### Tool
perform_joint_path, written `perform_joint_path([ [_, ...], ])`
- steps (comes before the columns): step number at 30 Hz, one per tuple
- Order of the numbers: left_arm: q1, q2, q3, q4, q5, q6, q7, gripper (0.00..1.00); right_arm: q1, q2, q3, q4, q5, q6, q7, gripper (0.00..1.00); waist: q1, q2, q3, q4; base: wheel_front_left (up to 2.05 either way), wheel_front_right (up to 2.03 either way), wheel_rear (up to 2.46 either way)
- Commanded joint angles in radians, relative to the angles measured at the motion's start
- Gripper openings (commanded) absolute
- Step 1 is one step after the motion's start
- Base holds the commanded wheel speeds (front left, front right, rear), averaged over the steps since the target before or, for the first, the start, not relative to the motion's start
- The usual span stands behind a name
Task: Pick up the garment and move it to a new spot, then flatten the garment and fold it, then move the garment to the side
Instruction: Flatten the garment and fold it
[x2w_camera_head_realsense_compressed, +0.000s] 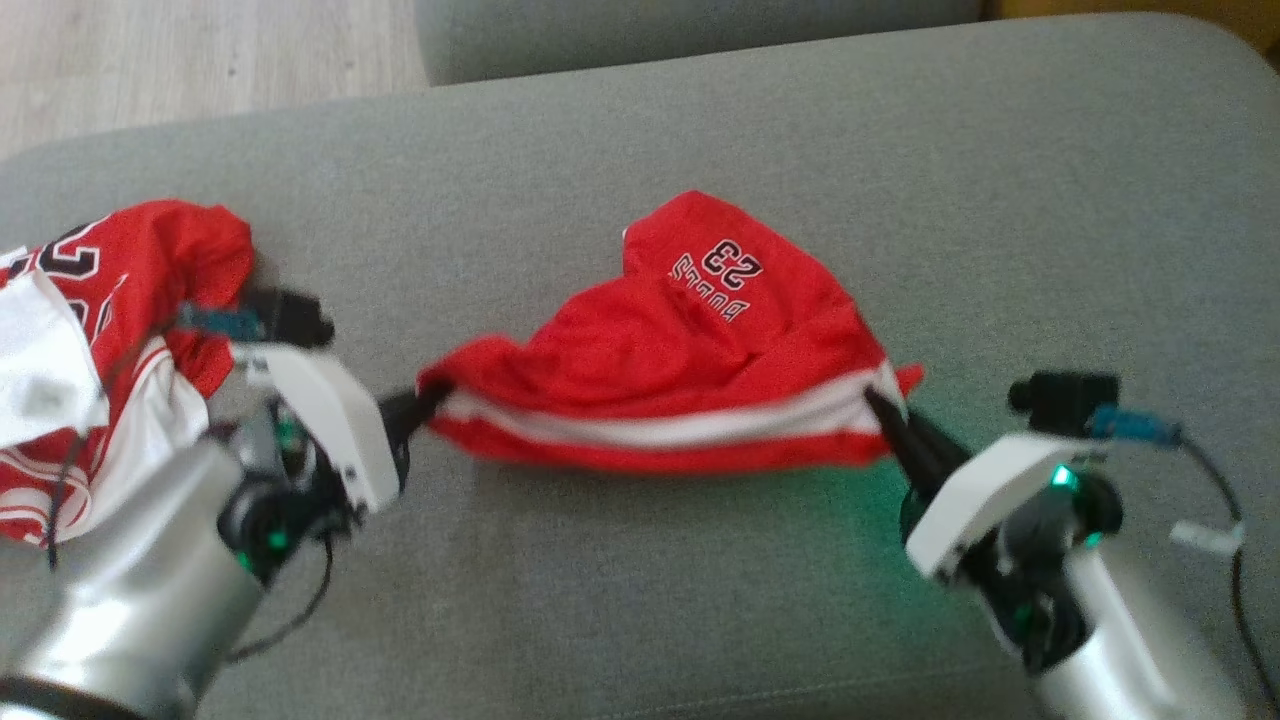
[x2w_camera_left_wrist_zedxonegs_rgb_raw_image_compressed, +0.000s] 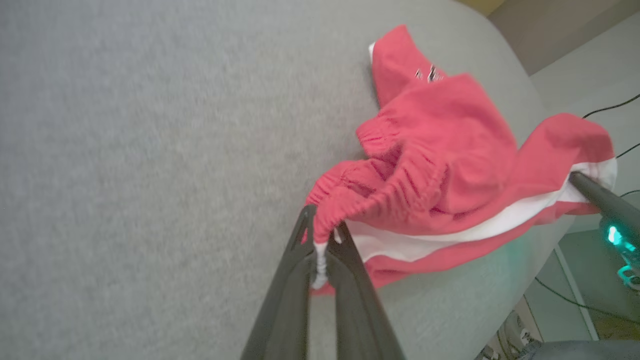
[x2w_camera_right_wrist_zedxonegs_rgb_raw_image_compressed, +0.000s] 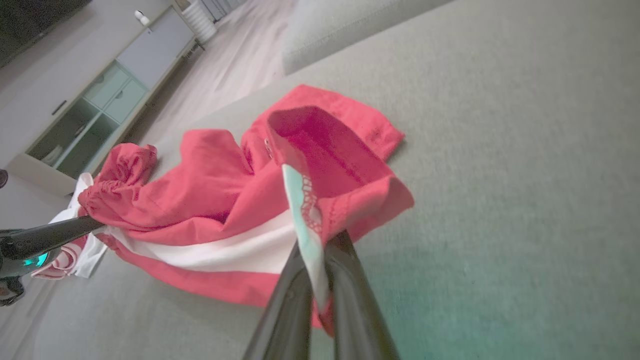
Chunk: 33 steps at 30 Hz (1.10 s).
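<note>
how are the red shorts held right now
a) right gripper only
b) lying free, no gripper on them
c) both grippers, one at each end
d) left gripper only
C: the left gripper is shut on the gathered elastic end of the shorts, and the right gripper is shut on the hem at the opposite end.

Our right gripper (x2w_camera_right_wrist_zedxonegs_rgb_raw_image_compressed: 320, 247) has both long dark fingers closed on the hem of the red cloth shorts (x2w_camera_right_wrist_zedxonegs_rgb_raw_image_compressed: 215, 195) with a white side stripe. Our left gripper (x2w_camera_right_wrist_zedxonegs_rgb_raw_image_compressed: 95, 226) clamps the gathered waistband well in from the edges of the grey fabric cushion (x2w_camera_right_wrist_zedxonegs_rgb_raw_image_compressed: 500, 150), and the shorts hang stretched between them, sagging onto the cushion
</note>
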Motion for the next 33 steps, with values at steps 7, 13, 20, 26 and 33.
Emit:
perform_joint_path([
  [7, -0.268, 0.020, 0.070, -0.005, 0.009, 0.000, -0.006, 0.00, -0.302, -0.083, 0.033, -0.031, 0.171, 0.008, -0.021, 0.00, 0.0000, 0.0000, 0.079, 0.019, 0.00, 0.00, 0.00],
  [13, -0.483, -0.037, 0.111, 0.114, 0.015, 0.006, -0.011, 0.00, -0.578, -0.103, 0.060, 0.097, 0.355, 0.008, 0.033, 0.00, 0.0000, 0.0000, 0.161, 0.026, 0.00, 0.00, 0.00],
  [20, -0.753, -0.090, 0.162, 0.252, 0.065, 0.021, -0.120, 0.00, -0.909, -0.113, 0.091, 0.208, 0.442, 0.008, -0.052, 0.00, 0.0000, 0.0000, 0.252, 0.025, 0.00, 0.00, 0.00],
  [26, -0.912, -0.120, 0.207, 0.331, 0.087, 0.029, -0.240, 0.00, -1.097, -0.130, 0.100, 0.243, 0.471, 0.008, -0.205, 0.00, 0.0000, 0.0000, 0.289, 0.021, 0.00, 0.00, 0.00],
  [33, -0.916, -0.158, 0.179, 0.405, 0.094, 0.006, -0.308, 0.00, -1.108, -0.166, 0.236, 0.283, 0.479, 0.008, -0.319, 0.00, 0.0000, 0.0000, 0.300, 0.019, 0.00, 0.00, 0.00],
])
